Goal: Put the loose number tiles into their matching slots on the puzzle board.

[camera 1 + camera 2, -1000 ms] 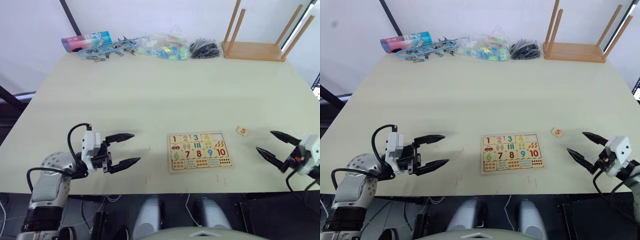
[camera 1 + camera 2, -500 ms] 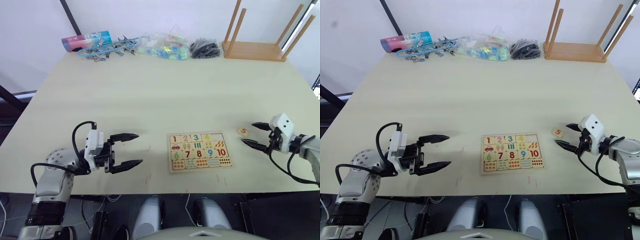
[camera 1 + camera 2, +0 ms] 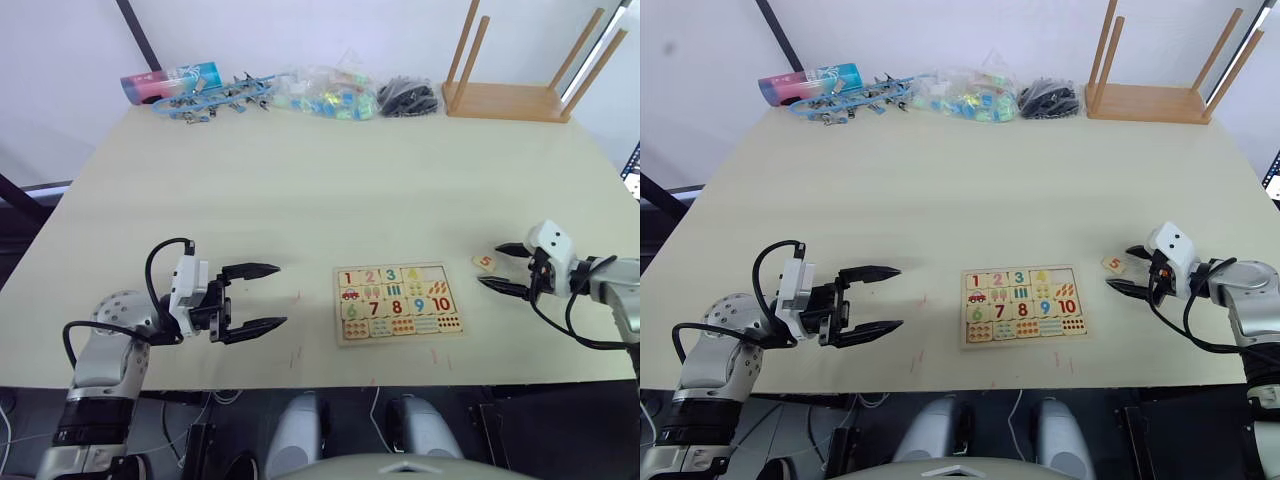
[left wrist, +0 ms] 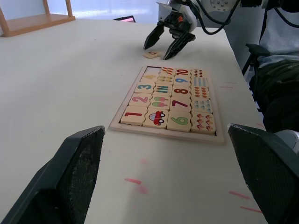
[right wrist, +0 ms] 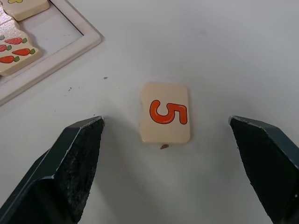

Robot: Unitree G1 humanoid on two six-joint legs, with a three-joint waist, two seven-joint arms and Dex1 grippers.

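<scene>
In the head views, the puzzle board [image 3: 400, 303] lies flat on the pale table [image 3: 320, 180], with tiles 1 to 4 seated in its top row and the last slot [image 3: 437, 272] of that row open. The tile marked 5 [image 3: 484, 263] lies loose on the table just beside the board's far right corner, apart from the frame. The right gripper [image 3: 506, 268] sits low at that tile, fingers spread with the tile between their tips but not touching them. The left gripper [image 3: 262, 296] hovers well to the left of the board, fingers spread and holding nothing. Well beyond the board, a wooden stand [image 3: 510, 95] with tall dowels and a heap of small clutter [image 3: 290, 92] sit along the far edge. In the left wrist view, the board is near, and past its far end the right gripper straddles the 5 tile. In the right wrist view, the tile lies face up between the two parted fingers [image 5: 74, 163], the board's corner just beside it.
</scene>
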